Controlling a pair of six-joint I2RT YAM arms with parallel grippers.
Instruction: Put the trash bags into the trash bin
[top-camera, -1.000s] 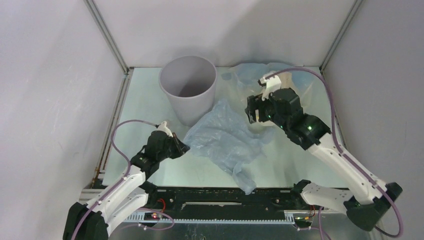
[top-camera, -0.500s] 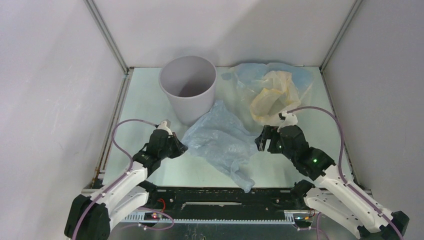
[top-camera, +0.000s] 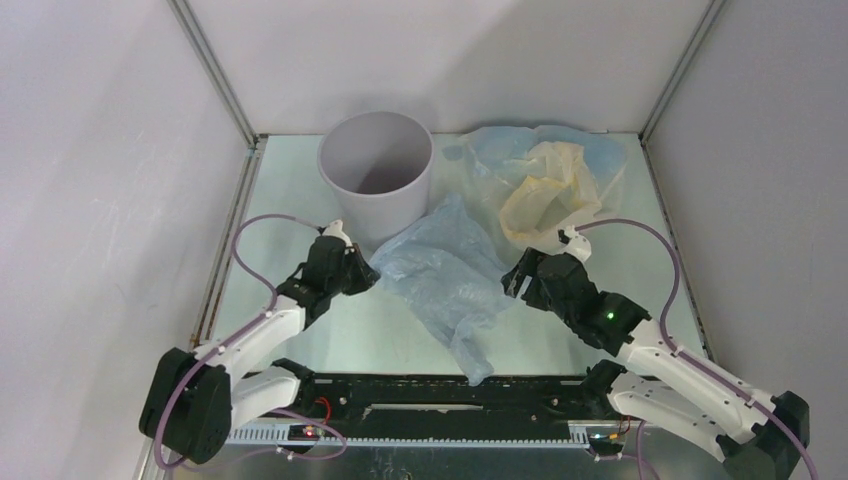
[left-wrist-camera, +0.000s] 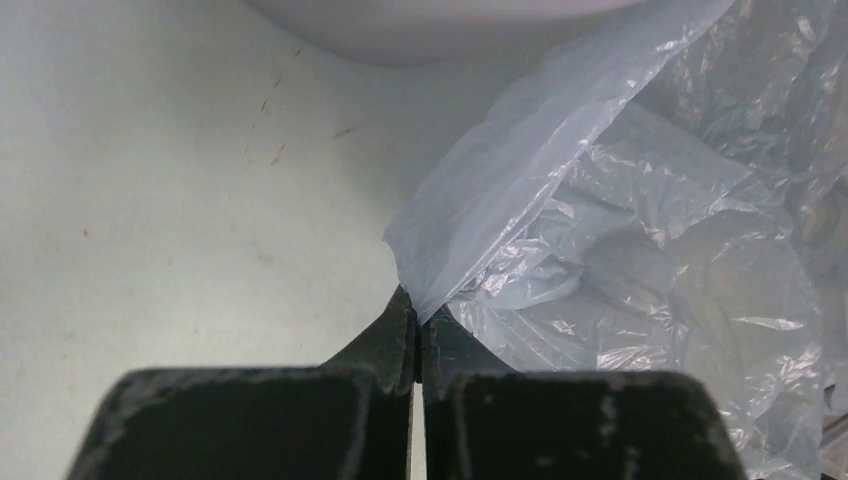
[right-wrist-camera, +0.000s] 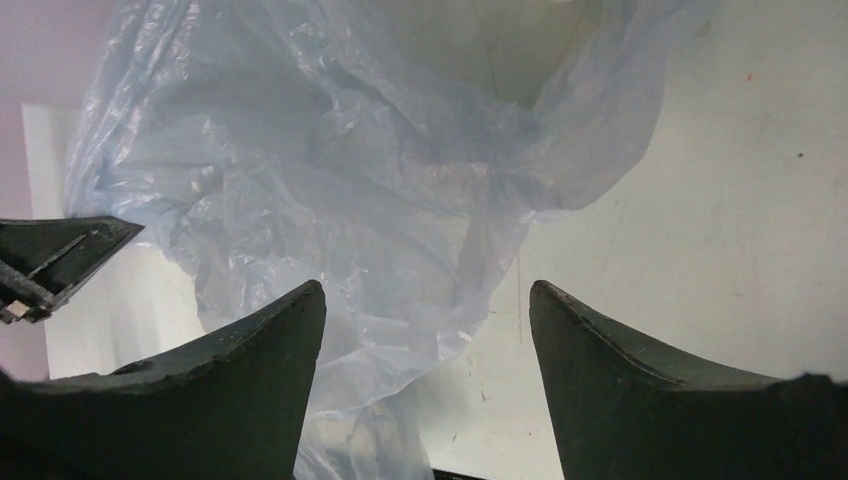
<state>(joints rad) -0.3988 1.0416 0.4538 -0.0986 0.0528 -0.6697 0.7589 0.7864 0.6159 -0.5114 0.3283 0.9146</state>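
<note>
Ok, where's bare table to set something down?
Bare table runs along the left wall, beside the light grey round plastic bin and the left arm. A smaller patch lies near, between the crumpled blue-grey film bag and the right arm. Far right is crowded by the cream-yellow film bag.

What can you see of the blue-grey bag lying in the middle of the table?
The blue-grey bag is thin, crinkly, translucent film, crumpled on the table beside the base of the bin, with a twisted tail trailing toward the near edge. The left gripper is shut on its left corner. The right gripper hangs open at its right side, not gripping it.
</note>
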